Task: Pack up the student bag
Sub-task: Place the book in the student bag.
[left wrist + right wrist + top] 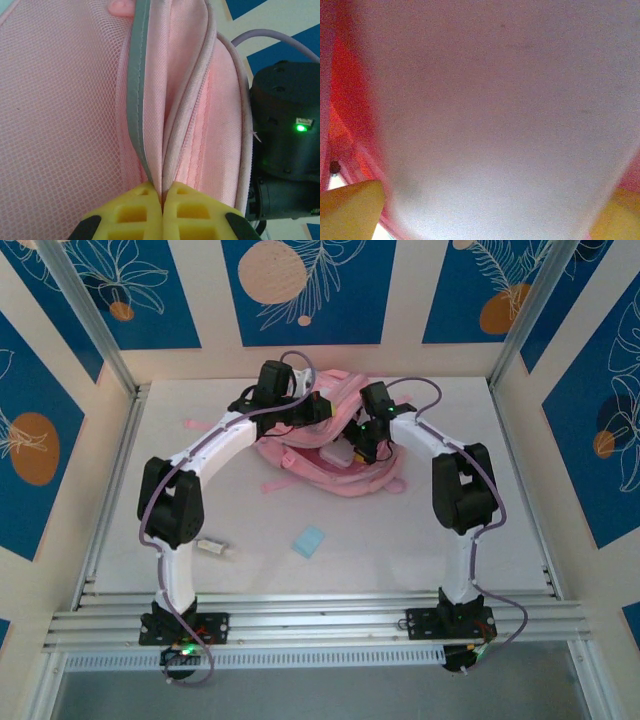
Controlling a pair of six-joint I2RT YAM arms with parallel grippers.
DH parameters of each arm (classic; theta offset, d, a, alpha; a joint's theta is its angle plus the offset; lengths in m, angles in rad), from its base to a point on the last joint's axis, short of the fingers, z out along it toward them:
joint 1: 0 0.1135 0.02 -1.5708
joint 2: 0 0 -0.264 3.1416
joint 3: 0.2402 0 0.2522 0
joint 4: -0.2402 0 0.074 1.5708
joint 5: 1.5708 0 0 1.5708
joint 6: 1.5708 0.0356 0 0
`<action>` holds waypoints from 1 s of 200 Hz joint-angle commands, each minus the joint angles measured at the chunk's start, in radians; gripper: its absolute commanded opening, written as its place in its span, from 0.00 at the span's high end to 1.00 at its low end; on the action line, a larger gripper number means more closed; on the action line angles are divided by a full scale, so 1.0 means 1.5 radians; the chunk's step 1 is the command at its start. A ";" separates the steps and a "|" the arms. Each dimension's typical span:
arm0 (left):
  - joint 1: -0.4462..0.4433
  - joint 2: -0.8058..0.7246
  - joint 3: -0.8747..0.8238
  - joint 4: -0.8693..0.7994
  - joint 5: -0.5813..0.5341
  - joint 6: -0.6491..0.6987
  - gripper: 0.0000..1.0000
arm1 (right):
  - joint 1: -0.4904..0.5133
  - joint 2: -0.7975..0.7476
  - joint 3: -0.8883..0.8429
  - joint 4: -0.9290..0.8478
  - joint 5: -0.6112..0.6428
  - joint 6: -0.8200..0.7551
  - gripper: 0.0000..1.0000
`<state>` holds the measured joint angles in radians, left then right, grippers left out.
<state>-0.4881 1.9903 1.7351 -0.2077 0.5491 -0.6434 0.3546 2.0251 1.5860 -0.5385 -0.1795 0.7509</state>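
Student bag [288,456] lies at far centre of table [420,550], under both your arms. Your left gripper [162,194]: fingers together, clamped on bag's grey trim [134,100] and pink zip edge. Your right gripper [490,202]: fingers wide apart inside bag, pale flat item [495,100] between them; contact not discernible. Small blue item [309,541] on table, nearer you.

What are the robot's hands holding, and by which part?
The left gripper pinches the student bag by its grey-trimmed opening edge. The right gripper has its fingers wide either side of a pale flat thing; whether it grips it cannot be told.
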 commanded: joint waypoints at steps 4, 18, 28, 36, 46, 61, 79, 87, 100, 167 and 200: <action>0.006 -0.047 0.006 0.081 0.030 -0.016 1.00 | 0.000 -0.041 -0.010 -0.001 0.011 -0.002 0.01; 0.007 -0.047 0.006 0.078 0.030 -0.016 1.00 | -0.010 -0.051 -0.036 0.019 0.000 -0.006 0.01; 0.006 -0.048 0.005 0.078 0.033 -0.017 1.00 | -0.019 -0.053 -0.059 0.046 -0.020 0.000 0.01; 0.006 -0.049 0.003 0.078 0.034 -0.018 1.00 | -0.024 -0.055 -0.078 0.076 -0.033 0.006 0.01; 0.006 -0.051 0.001 0.077 0.035 -0.017 1.00 | -0.025 -0.058 -0.100 0.109 -0.039 0.009 0.08; 0.007 -0.053 -0.002 0.076 0.037 -0.018 1.00 | -0.021 -0.058 -0.122 0.159 -0.043 0.011 0.29; 0.004 -0.056 -0.009 0.074 0.042 -0.021 1.00 | -0.012 -0.046 -0.129 0.223 -0.068 0.016 0.47; 0.001 -0.057 -0.013 0.074 0.043 -0.024 1.00 | -0.008 -0.033 -0.118 0.236 -0.081 0.018 0.48; -0.005 -0.062 -0.023 0.079 0.044 -0.027 1.00 | 0.002 -0.008 -0.087 0.238 -0.091 0.019 0.49; -0.011 -0.083 -0.080 0.115 0.015 -0.036 1.00 | 0.012 -0.027 -0.081 0.189 -0.081 -0.009 0.32; -0.003 -0.106 -0.087 0.060 -0.054 0.036 0.90 | -0.001 -0.155 -0.199 0.155 -0.038 -0.028 0.16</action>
<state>-0.4934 1.9308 1.6081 -0.1097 0.5228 -0.6727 0.3622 1.9522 1.3727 -0.2356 -0.2707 0.7452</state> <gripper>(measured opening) 0.048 0.814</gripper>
